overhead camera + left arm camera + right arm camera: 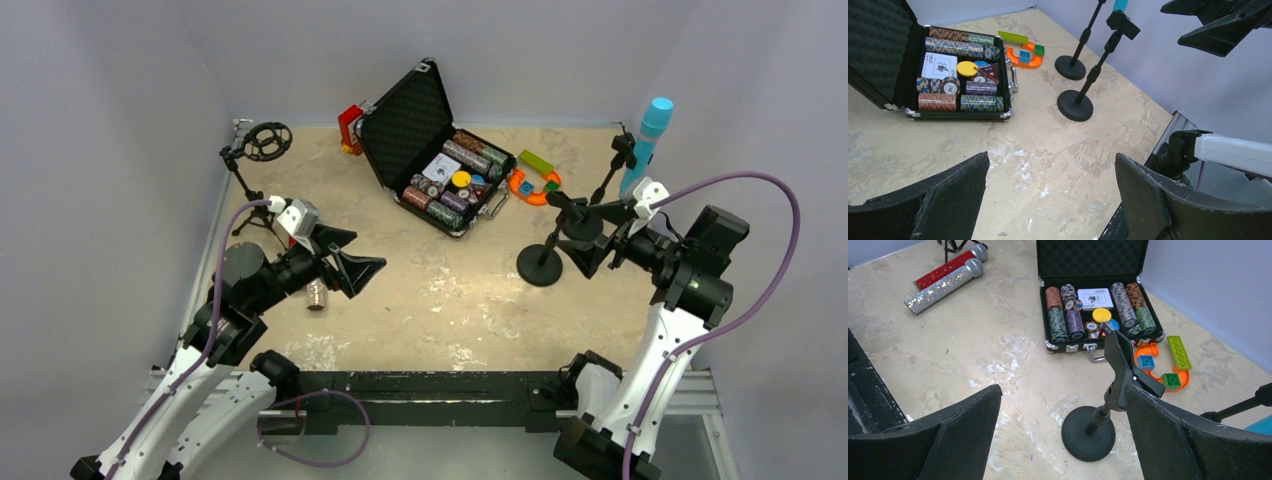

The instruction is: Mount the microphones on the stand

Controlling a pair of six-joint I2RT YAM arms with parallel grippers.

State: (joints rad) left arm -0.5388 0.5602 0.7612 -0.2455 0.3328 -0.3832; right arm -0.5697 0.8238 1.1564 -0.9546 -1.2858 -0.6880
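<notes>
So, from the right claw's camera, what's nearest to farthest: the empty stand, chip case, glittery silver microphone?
1. Empty stand, directly ahead, centre.
2. Chip case, behind the stand, open.
3. Glittery silver microphone, far upper left, lying flat.

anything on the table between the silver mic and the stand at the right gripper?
No. The right wrist view shows only bare tabletop between the silver mic, lying beside the red mic, and the stand.
</notes>
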